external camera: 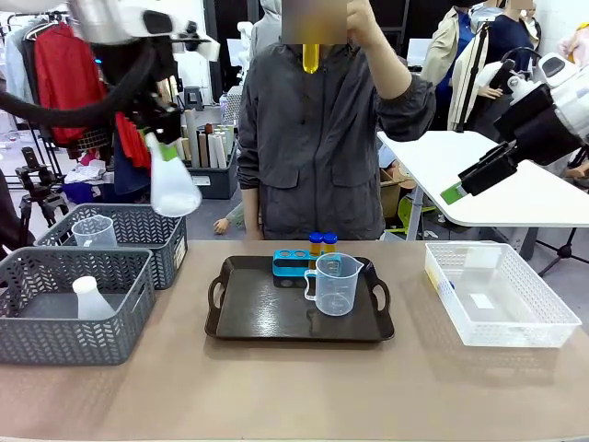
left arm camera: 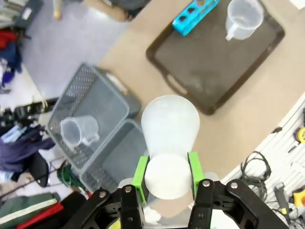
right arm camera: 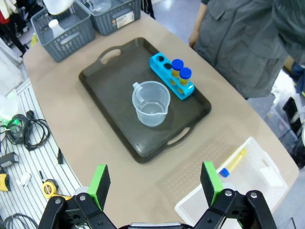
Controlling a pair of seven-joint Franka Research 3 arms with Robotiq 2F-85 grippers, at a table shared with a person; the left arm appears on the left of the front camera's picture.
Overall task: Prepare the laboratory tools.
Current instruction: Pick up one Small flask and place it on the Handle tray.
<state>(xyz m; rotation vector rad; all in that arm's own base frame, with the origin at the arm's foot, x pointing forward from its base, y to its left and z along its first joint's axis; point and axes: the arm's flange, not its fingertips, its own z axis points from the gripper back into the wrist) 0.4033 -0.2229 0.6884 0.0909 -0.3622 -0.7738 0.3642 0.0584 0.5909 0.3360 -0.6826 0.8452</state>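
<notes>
Conical flask (left arm camera: 169,125) aloft between left jaws

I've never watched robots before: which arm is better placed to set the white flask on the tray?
Left, likely: the left gripper grips the flask, raised above the grey baskets beside the tray. The right gripper hangs open and empty by the clear bin.

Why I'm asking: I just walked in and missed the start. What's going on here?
The left gripper holds a translucent white conical flask by its neck, raised near the grey mesh baskets. The right gripper hangs open, raised to the side, holding nothing. The person's hand holds up a tube of yellow liquid. On the black tray stand a clear measuring beaker and a blue rack with two blue-capped tubes.
</notes>
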